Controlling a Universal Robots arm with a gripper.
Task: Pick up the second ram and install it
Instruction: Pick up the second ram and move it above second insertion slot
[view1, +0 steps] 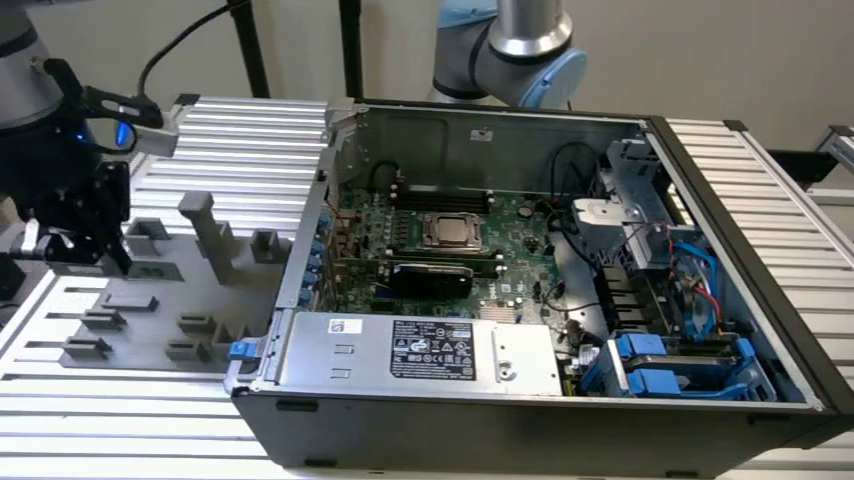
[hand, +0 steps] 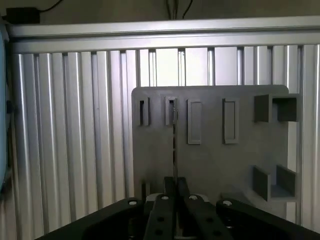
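In the wrist view a thin stick, the second ram (hand: 175, 145), shows edge-on as a narrow dark line running out from between my fingertips. My gripper (hand: 175, 184) is shut around its middle. The ram's far end lies over a slot block (hand: 171, 111) of the grey fixture plate (hand: 210, 160); whether it touches the slot I cannot tell. In the exterior view my black gripper (view1: 114, 262) hangs over the plate's far left part (view1: 147, 270), well to the left of the open computer case (view1: 534, 260). The CPU socket (view1: 454, 230) sits mid-motherboard.
Several grey fixture blocks, one tall post (view1: 214, 235) among them, stand on the plate between my gripper and the case wall (view1: 314, 230). A second arm (view1: 514, 50) rises behind the case. The ribbed aluminium table (view1: 134, 420) surrounds everything. The power supply (view1: 427, 350) fills the left half of the case front.
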